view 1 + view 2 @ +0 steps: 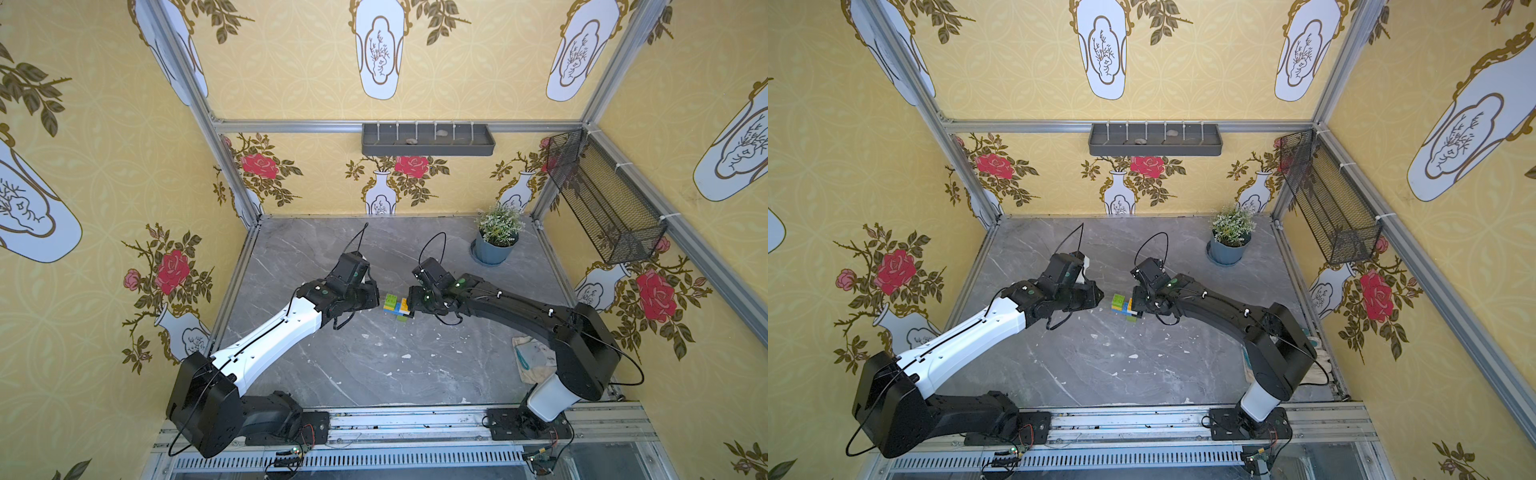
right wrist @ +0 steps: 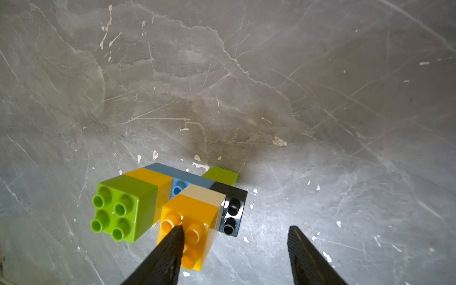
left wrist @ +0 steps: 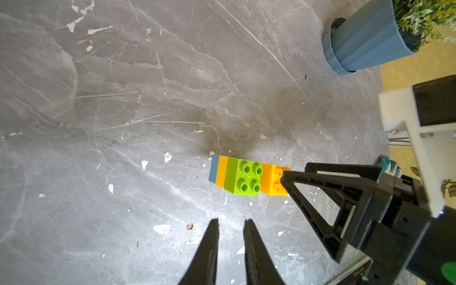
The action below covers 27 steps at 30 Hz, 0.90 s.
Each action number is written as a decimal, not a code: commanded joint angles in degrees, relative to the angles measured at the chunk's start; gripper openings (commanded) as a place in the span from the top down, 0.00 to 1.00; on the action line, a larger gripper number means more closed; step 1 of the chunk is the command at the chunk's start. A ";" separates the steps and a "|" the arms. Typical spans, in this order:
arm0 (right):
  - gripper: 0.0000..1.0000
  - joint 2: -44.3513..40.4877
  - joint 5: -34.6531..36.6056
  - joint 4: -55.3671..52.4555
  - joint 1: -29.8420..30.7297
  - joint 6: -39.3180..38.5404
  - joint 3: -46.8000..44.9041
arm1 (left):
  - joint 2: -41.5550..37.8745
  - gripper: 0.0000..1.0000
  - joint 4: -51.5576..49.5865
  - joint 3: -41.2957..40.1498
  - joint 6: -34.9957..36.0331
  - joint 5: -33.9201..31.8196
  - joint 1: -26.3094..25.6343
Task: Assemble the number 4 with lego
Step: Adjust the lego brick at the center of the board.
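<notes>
The number 4 (image 1: 395,306) (image 1: 1124,306) lies on the grey table between my two grippers, a cluster of joined lego. In the right wrist view I see a blue bar (image 2: 183,175) with a lime green brick (image 2: 118,209), a yellow brick (image 2: 195,212), a white one (image 2: 204,193) and a black one (image 2: 234,204). My right gripper (image 2: 236,228) (image 1: 410,303) is open wide; one fingertip (image 2: 176,234) lies over the yellow brick's studs, the other stands apart. My left gripper (image 3: 231,220) (image 1: 376,297) stops short of the green brick (image 3: 244,179), jaws narrowly apart and empty.
A potted plant (image 1: 494,245) stands at the back right of the table. A crumpled cloth (image 1: 532,359) lies by the right arm's base. A grey tray (image 1: 428,141) and a wire basket (image 1: 602,199) hang on the walls.
</notes>
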 commanded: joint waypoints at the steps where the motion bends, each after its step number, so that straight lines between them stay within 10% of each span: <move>1: 0.33 0.80 0.45 -4.16 -0.16 -1.18 0.54 | 0.83 0.78 1.69 -0.87 0.31 0.03 0.03; 27: 0.38 5.17 2.04 -8.97 1.44 -3.99 6.60 | -0.16 0.78 3.55 -2.64 0.74 -0.52 0.56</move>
